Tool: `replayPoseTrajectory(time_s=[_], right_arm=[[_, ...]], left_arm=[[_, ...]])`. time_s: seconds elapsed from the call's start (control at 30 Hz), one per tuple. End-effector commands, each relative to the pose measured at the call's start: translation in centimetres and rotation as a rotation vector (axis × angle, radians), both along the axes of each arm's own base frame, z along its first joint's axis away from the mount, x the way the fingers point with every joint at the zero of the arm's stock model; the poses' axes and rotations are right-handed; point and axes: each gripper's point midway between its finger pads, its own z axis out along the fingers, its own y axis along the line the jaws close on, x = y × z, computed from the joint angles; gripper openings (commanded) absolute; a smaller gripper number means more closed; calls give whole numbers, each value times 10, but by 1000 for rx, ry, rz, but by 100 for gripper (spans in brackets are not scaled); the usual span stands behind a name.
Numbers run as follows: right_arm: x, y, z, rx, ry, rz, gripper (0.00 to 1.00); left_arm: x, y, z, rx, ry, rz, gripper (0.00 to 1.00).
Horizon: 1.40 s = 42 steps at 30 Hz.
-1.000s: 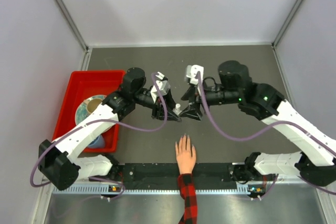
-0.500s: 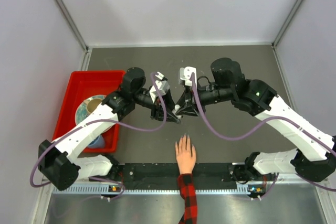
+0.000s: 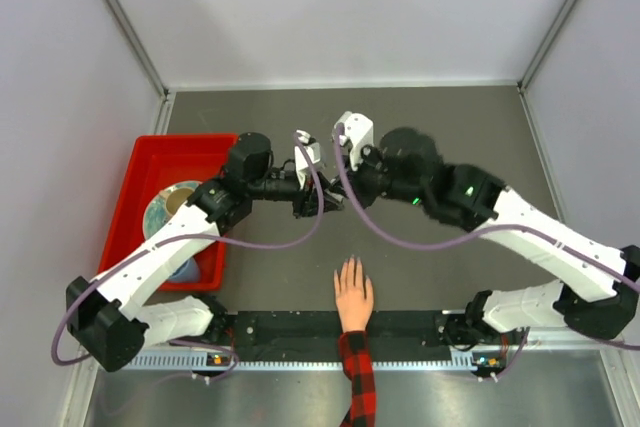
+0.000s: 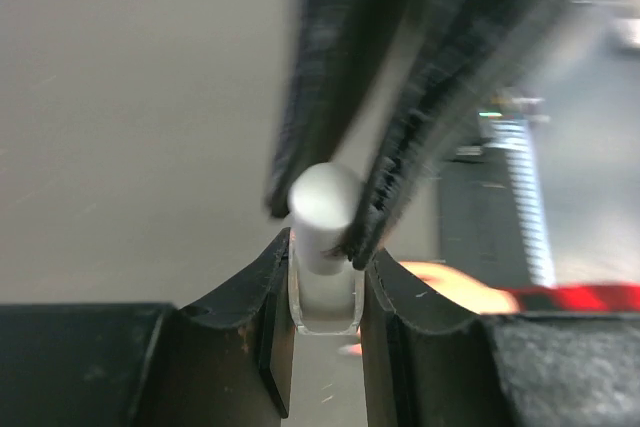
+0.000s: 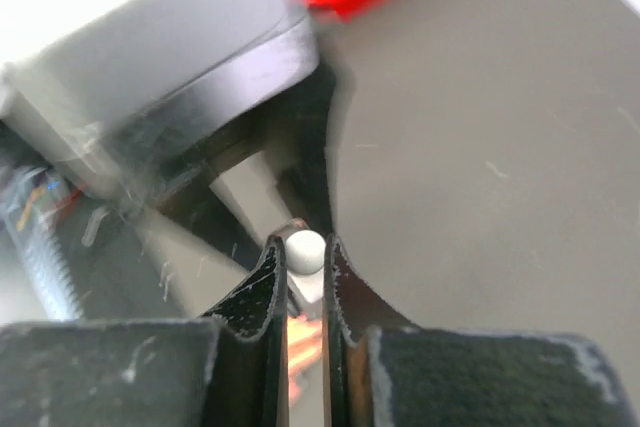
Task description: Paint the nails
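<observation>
A light-skinned hand (image 3: 352, 295) with a red-and-black plaid sleeve lies flat on the table, fingers pointing toward my grippers. Its nails (image 3: 350, 265) are too small to make out. Beyond the hand and above the table, my left gripper (image 3: 318, 199) is shut on a small clear glass bottle (image 4: 325, 299). The bottle's white cap (image 4: 324, 202) sticks out past the left gripper (image 4: 327, 252). My right gripper (image 3: 336, 196) meets it from the right and is shut on that white cap (image 5: 305, 253). The hand (image 5: 305, 332) shows blurred below the right gripper (image 5: 303, 245).
A red bin (image 3: 140, 162) stands at the left with a round dish (image 3: 172, 205) in it. A black strip (image 3: 290, 327) runs along the near edge under the wrist. Grey walls close in the table on three sides.
My right gripper has swung left to the bottle and closed on its white cap. My left gripper has kept hold of the bottle and shifted slightly.
</observation>
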Motion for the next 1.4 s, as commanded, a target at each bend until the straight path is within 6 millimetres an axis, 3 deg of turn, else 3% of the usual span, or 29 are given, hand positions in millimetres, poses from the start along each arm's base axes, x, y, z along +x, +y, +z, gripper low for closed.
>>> replayPoseTrajectory(time_s=[0.0,0.03,0.07,0.1,0.13,0.27,0.37,0.4,0.47,0.5,0.53,0.57,0.7,0.77,0.93,1.03,1.07,1.13,1.37], right_arm=[[36,-42,-6,135,-19,-806,0],[35,-45,-9,172,19,-892,0],[30,-36,-14,174,48,-892,0],[30,-32,-3,181,47,-898,0],[34,-31,-14,123,19,-942,0],[27,-12,-8,137,52,-840,0],[24,-12,5,142,34,-775,22],[25,-13,9,152,29,-758,39],[17,-16,24,165,17,-643,53],[16,-17,21,153,11,-600,64],[6,-9,28,183,28,-495,69],[0,-13,37,179,-12,-410,71],[-29,-17,30,121,-61,-123,79],[-39,-21,24,93,-44,-17,79],[-63,-26,32,124,28,223,75],[-61,-27,41,140,37,279,65],[-56,-28,46,144,25,272,51],[-47,-26,43,118,14,264,45],[-37,-15,45,97,-13,291,52]], left_arm=[[65,22,31,-41,-182,402,0],[69,27,35,-49,-196,445,0],[71,27,38,-63,-205,455,0],[71,27,36,-64,-203,457,0],[69,27,37,-72,-204,451,0],[65,23,34,-68,-199,414,0],[55,19,36,-72,-203,348,0],[50,17,37,-78,-202,321,0],[36,13,40,-97,-206,241,0],[31,12,40,-103,-206,213,0],[28,10,41,-107,-208,189,0],[23,9,40,-108,-209,156,0],[-11,1,41,-132,-164,-62,0],[-22,-1,42,-141,-132,-135,0],[-55,-1,40,-160,-5,-378,0],[-58,-2,40,-157,42,-417,0],[-59,-1,41,-158,50,-422,0],[-61,-1,40,-159,59,-433,0],[-64,0,42,-166,66,-448,0]])
